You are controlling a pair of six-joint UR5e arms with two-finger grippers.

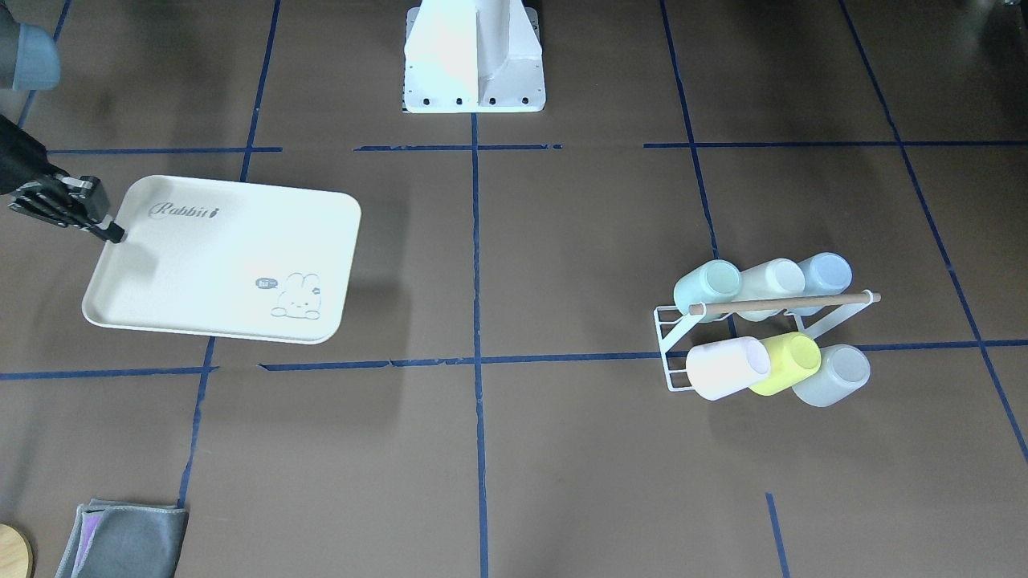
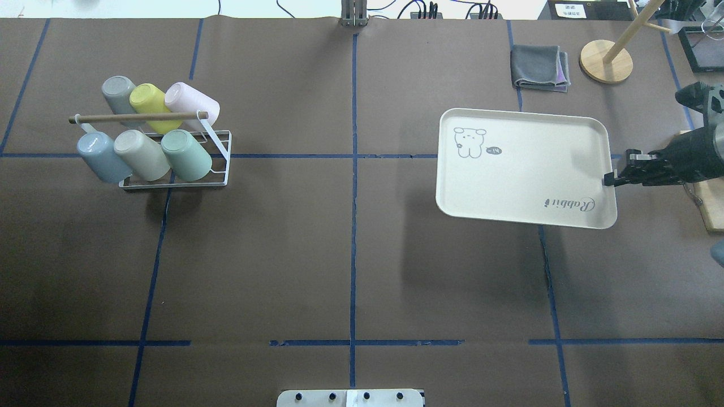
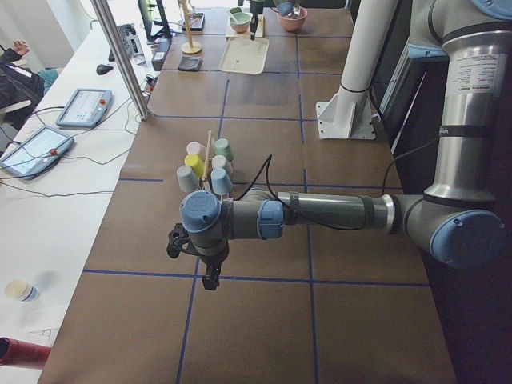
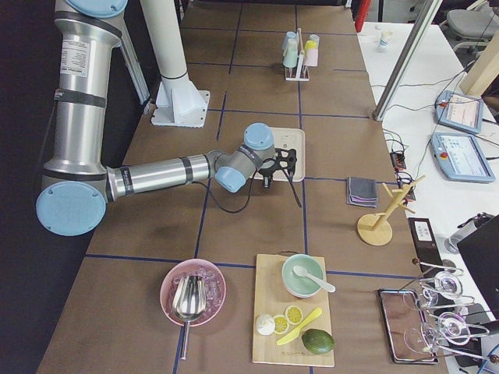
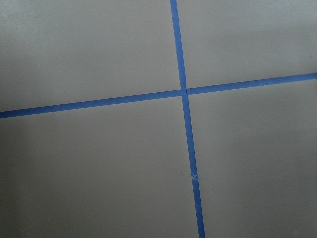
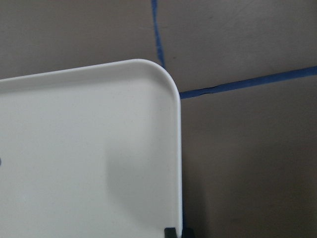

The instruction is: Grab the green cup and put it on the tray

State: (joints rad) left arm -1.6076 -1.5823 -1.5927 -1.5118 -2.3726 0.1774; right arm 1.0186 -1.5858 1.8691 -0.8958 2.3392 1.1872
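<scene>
The pale mint-green cup lies tilted in a white wire rack at the table's left, at the right end of the front row; it also shows in the front-facing view. The cream "Rabbit" tray is at the right, with a shadow spread on the table beside it. My right gripper is shut on the tray's right rim; its fingertips straddle that rim. My left gripper shows only in the left side view, over bare table far from the rack. It is open.
The rack also holds grey, yellow-green, pink, blue and cream cups under a wooden rod. A folded grey cloth and a wooden stand sit beyond the tray. A pink bowl and a cutting board lie at the right end.
</scene>
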